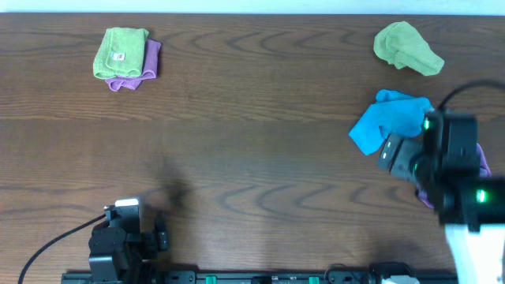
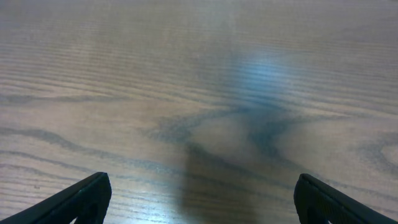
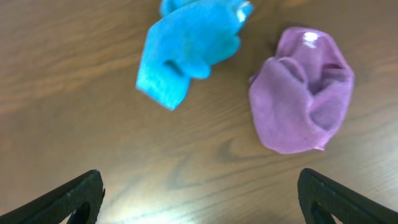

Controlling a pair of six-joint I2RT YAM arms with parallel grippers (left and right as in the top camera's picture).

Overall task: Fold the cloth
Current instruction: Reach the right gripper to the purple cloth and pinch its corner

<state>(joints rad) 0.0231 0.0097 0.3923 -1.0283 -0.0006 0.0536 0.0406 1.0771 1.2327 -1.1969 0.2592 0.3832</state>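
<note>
The cloth [image 3: 301, 99], lilac-purple and soft, lies crumpled in a rounded heap on the brown wood-grain bench [image 3: 74, 112], its folds gathered toward the middle and a small pale, shiny patch showing at its far edge. Just beside it, not touching, lies a bright blue cloth [image 3: 186, 50], bunched and slanting, with one squared corner pointing toward the camera. The right claw [image 3: 199, 186] hangs above bare wood on the near side of both cloths. Its two dark fingers [image 3: 74, 199] are spread wide with nothing between them.
</note>
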